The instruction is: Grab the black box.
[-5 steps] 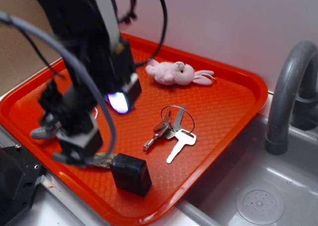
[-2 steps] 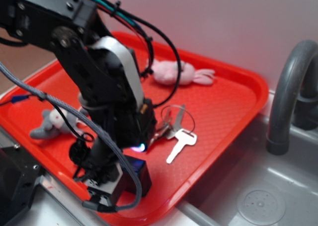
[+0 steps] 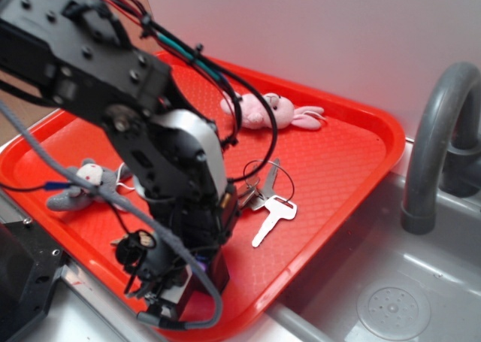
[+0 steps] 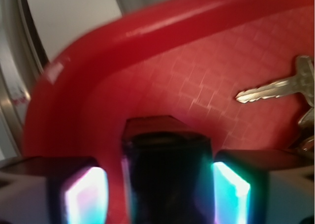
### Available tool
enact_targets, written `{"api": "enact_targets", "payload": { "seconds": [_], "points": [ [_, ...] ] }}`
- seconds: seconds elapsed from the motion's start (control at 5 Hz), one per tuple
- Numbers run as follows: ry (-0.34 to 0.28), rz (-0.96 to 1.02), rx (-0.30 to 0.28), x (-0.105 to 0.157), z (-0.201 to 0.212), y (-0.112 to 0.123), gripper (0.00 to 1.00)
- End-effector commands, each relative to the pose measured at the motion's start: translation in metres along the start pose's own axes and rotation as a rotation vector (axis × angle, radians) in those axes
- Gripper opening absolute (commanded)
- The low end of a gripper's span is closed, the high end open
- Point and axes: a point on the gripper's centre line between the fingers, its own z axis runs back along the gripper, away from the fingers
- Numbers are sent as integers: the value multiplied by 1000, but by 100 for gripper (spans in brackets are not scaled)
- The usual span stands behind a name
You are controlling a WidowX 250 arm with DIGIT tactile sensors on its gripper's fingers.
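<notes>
The black box [image 3: 216, 270] sits on the red tray [image 3: 353, 154] near its front rim, mostly hidden behind my arm. My gripper [image 3: 192, 283] is down over it. In the wrist view the black box [image 4: 167, 155] stands between my two glowing fingers, with my gripper [image 4: 158, 192] straddling it. The left finger [image 4: 86, 194] shows a red gap to the box; the right finger [image 4: 231, 189] is right beside it. The jaws are open around the box.
A bunch of keys [image 3: 264, 198] lies just behind the box, also in the wrist view [image 4: 275, 88]. A pink plush bunny [image 3: 263, 110] and a grey plush [image 3: 79, 186] lie on the tray. A grey faucet [image 3: 436, 146] and sink [image 3: 391, 304] are on the right.
My arm has come down, so the gripper that hovered above the box now straddles it. The box has not moved.
</notes>
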Motion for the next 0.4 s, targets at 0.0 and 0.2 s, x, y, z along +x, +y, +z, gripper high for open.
{"api": "enact_targets", "payload": {
  "seconds": [0.0, 0.2],
  "points": [
    [-37, 37, 20, -14, 8, -7, 0],
    [-31, 202, 14, -19, 31, 2, 0]
  ]
}}
